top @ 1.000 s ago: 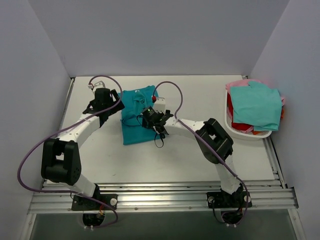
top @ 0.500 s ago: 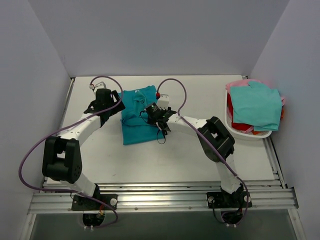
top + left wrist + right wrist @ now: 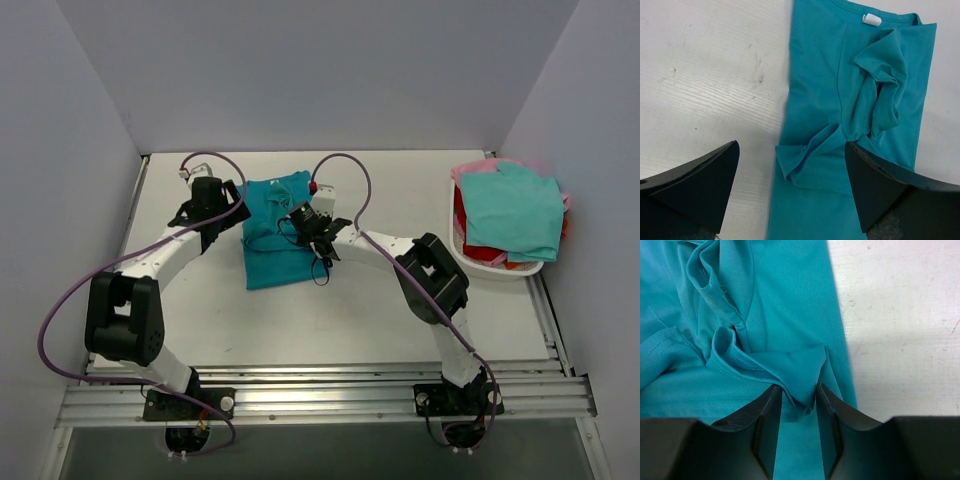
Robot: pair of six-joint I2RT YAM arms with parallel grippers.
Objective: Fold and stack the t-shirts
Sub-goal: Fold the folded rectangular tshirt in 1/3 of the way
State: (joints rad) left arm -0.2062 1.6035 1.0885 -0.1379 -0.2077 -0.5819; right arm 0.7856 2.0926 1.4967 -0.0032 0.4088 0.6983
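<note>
The deep teal-blue t-shirt lies partly folded on the table's middle left, with rumpled sleeves on top. My right gripper is down on its right part. In the right wrist view its jaws have narrowed on a raised fold of the teal cloth, which touches both fingers. My left gripper hovers over the shirt's left edge, open wide, with a bunched sleeve and bare table between its fingers. Other t-shirts, aqua-green, red and pink, are piled at the right.
A white plastic basket holds the pile at the table's right edge. Grey walls close in the left, back and right. A metal rail with both arm bases runs along the near edge. Purple cables loop over both arms.
My right gripper has slid a little left and farther over the teal shirt, and its jaws have narrowed from wide onto the fold. The left arm has not moved.
</note>
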